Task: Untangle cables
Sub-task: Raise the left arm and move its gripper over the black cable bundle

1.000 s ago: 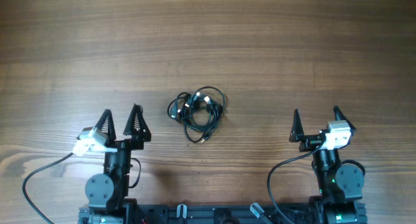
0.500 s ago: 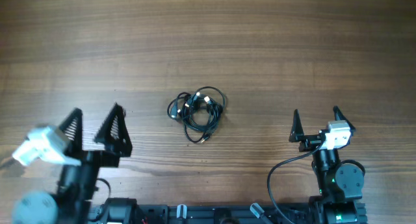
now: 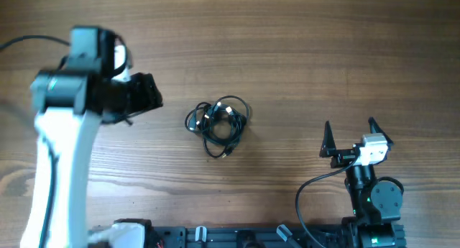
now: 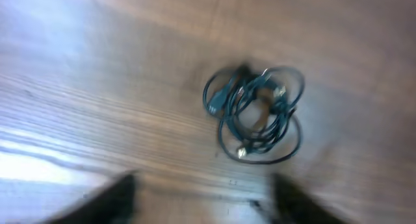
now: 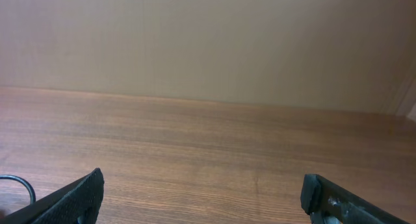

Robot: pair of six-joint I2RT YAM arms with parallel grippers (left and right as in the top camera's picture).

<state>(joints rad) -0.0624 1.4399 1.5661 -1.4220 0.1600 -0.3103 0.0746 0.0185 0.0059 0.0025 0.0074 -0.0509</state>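
The cables (image 3: 218, 122) lie as one small knotted bundle near the middle of the table (image 3: 323, 47), with a loose loop and a pale-tipped plug trailing off the near edge. The left gripper (image 4: 203, 197) is held above the wood to the left of the bundle, well apart from it. In its blurred wrist view its two fingers are seen standing apart with only bare wood between them, so nothing is grasped. The step in hand is judged to be the approach for a first grip. It would best be made on a single outer loop or a free plug end rather than on the dense middle, so that one cord can be drawn clear instead of the knot being tightened. A low, slow descent is called for, since thin cord lying flat on wood is easily missed or pushed aside. The right gripper (image 3: 349, 127) is parked near its base with its jaws spread wide and empty, well away from the bundle. It may be needed to pin the rest down. The path is not blocked by anything; only the arm wire (image 3: 305, 190) by the right base lies nearby.
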